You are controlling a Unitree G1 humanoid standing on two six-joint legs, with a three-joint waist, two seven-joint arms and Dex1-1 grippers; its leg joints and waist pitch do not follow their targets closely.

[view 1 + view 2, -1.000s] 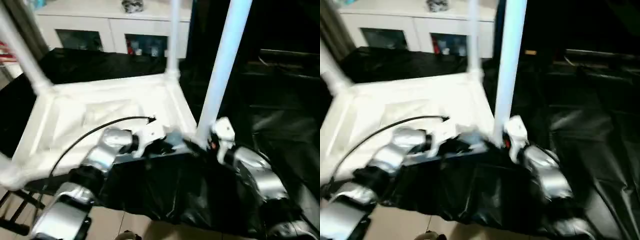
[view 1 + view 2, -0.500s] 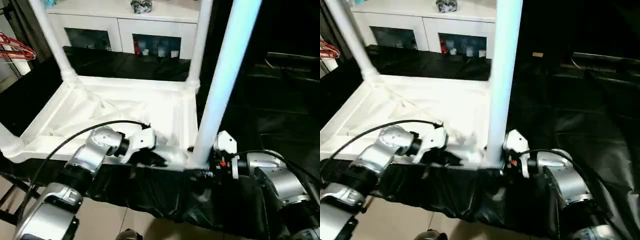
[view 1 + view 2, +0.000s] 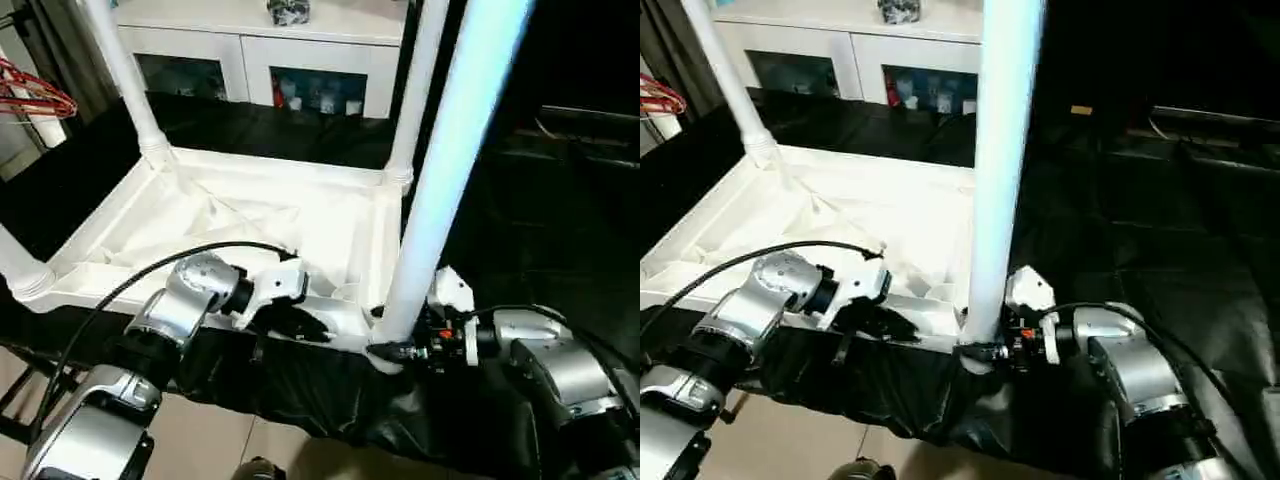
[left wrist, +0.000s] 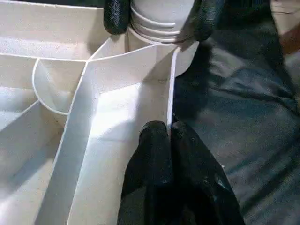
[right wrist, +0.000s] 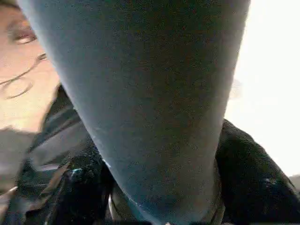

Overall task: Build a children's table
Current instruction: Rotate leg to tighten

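A table draped in crinkled black sheeting [image 3: 300, 385] carries the work, the sheet hanging over its near edge above a tan floor [image 3: 230, 440]. Directly on the sheeting lies the white table top [image 3: 270, 225], ribbed underside up, its near rim pinched between the left fingers [image 4: 154, 154].
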